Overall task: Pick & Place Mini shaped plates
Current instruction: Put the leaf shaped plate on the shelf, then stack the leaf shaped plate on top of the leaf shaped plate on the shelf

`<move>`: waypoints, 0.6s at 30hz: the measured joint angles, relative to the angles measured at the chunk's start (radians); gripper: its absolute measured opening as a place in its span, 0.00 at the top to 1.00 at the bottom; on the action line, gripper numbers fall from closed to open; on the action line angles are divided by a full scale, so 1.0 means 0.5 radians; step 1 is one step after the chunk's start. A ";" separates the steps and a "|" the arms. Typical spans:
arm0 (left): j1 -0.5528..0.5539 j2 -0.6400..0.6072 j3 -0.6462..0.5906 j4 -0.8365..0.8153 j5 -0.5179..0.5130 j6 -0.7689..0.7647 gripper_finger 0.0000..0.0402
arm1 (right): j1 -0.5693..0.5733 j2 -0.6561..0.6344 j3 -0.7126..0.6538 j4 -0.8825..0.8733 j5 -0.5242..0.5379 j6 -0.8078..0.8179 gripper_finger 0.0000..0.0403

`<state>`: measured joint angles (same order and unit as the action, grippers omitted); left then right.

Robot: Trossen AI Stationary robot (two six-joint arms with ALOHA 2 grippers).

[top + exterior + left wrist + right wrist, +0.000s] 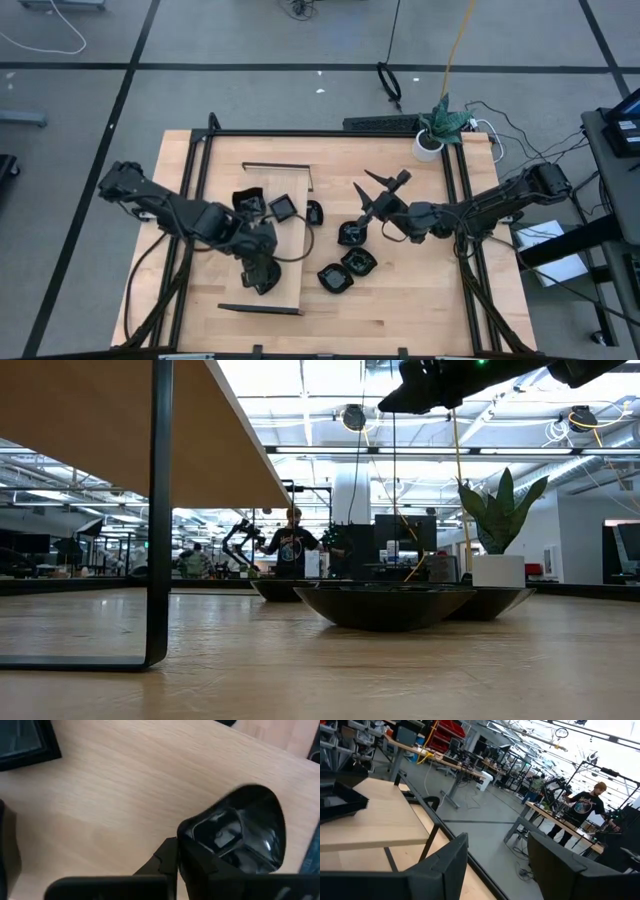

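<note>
Pale wooden table: glossy black oval mini plate is being pinched by left fingers; right fingers are being held spread.

We find open tabletop along the near right side, free for a gripper to pass. Mid-table, three black plates crowd together, with the right gripper raised above them. The wooden board and the left arm block the left half. A potted plant guards the far right corner.
</note>
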<state>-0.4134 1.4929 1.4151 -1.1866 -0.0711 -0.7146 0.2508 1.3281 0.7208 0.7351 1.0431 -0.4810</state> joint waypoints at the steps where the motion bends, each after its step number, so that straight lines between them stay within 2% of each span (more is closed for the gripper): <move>1: 0.004 0.000 0.000 0.000 -0.008 0.002 0.94 | 0.000 0.000 0.000 -0.020 0.000 0.009 0.52; 6: 0.005 -0.003 0.006 -0.003 -0.101 0.086 0.83 | 0.000 0.000 0.000 -0.091 -0.002 0.080 0.53; 12: -0.009 -0.038 0.106 0.003 -0.397 0.211 0.65 | 0.000 0.000 0.000 -0.178 -0.033 0.199 0.51; 14: -0.013 -0.069 0.139 0.007 -0.455 0.245 0.59 | -0.003 0.000 0.000 -0.225 -0.179 0.312 0.51; 18: -0.033 -0.184 0.166 0.029 -0.683 0.259 0.49 | -0.082 -0.001 0.000 -0.431 -0.724 0.724 0.51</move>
<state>-0.4299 1.4009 1.4982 -1.1720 -0.4127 -0.5849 0.2100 1.3277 0.7208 0.5193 0.6811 -0.1191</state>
